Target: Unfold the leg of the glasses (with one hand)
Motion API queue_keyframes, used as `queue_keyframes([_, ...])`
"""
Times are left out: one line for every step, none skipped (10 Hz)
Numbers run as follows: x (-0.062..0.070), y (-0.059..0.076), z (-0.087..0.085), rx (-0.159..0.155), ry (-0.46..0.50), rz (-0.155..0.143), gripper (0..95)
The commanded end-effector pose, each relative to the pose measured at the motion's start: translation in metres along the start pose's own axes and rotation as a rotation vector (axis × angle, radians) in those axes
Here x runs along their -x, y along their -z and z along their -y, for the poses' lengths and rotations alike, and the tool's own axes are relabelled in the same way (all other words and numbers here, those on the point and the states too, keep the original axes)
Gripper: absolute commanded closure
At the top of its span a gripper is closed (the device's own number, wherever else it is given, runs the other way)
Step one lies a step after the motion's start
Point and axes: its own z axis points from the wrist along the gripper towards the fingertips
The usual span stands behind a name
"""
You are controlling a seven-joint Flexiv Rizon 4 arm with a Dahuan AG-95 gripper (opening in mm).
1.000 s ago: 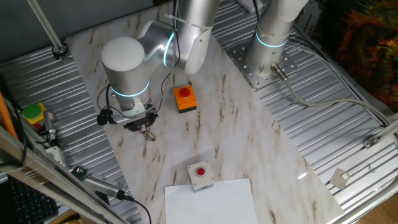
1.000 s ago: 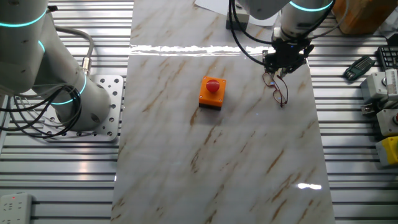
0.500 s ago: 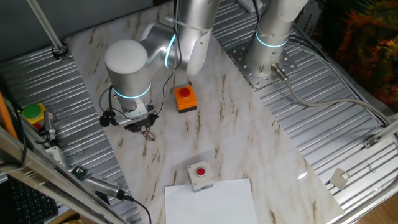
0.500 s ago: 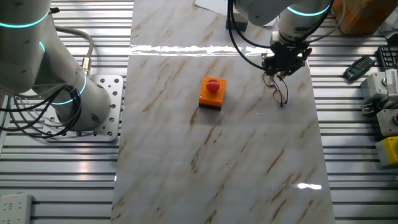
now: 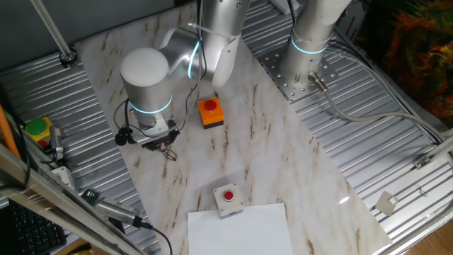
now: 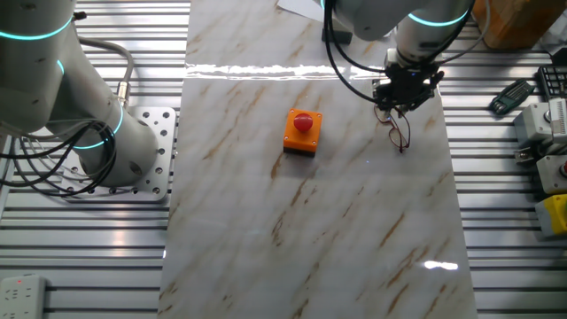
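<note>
The glasses (image 5: 168, 151) are a thin dark wire frame lying on the marble board, left of the orange button box (image 5: 209, 112). In the other fixed view the glasses (image 6: 401, 133) run from the fingertips down the picture. My gripper (image 5: 163, 144) points down directly over their near end, its dark fingers close together with the wire at their tips. The same gripper (image 6: 399, 105) touches the top of the frame here. The lenses are too small to make out.
A grey box with a red button (image 5: 228, 197) sits beside a white sheet (image 5: 241, 228) at the board's front. A second arm's base (image 5: 306, 53) stands on the ribbed metal table at the back right. Small devices (image 6: 545, 133) lie just off the board's edge near the glasses.
The arm's wrist has sunk slightly, and the gripper has crept with it. The glasses have barely moved.
</note>
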Motion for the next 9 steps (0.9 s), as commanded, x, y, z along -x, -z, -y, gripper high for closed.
queue_keyframes([-0.0011, -0.0014, 0.0002, -0.001, 0.002, 0.001, 76.0])
queue_keyframes([-0.0026, -0.003, 0.0004, -0.002, 0.003, 0.0, 76.0])
queue_keyframes([-0.0033, -0.0037, 0.0005, -0.003, 0.004, 0.001, 76.0])
queue_keyframes([-0.004, -0.0041, 0.0007, -0.005, 0.005, -0.001, 76.0])
queue_keyframes([-0.005, -0.0044, 0.001, -0.007, 0.007, 0.0, 76.0])
queue_keyframes([-0.006, -0.0045, 0.0016, -0.008, 0.01, -0.001, 76.0])
queue_keyframes([-0.0076, -0.0046, 0.0029, -0.007, 0.014, 0.002, 76.0])
queue_keyframes([-0.0084, -0.0041, 0.0039, -0.007, 0.016, 0.001, 76.0])
queue_keyframes([-0.0085, -0.0038, 0.0047, -0.007, 0.017, 0.0, 76.0])
